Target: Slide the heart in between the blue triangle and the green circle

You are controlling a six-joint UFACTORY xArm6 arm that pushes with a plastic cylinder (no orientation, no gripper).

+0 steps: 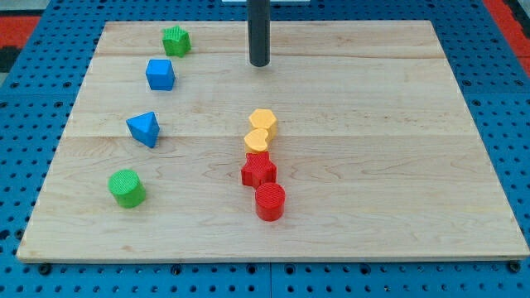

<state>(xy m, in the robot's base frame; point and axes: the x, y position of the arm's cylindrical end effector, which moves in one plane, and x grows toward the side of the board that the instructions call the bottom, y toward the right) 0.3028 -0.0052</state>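
A yellow heart (257,141) lies near the board's middle, touching a yellow hexagon (262,122) above it and a red star (258,170) below it. The blue triangle (144,128) sits at the view's left, with the green circle (127,187) below it, a gap between them. My tip (259,63) stands near the view's top, above the yellow hexagon and apart from every block.
A red cylinder (270,201) lies below the red star. A blue cube (160,74) and a green star (175,40) sit at the upper left. The wooden board (397,165) rests on a blue pegboard surface (505,83).
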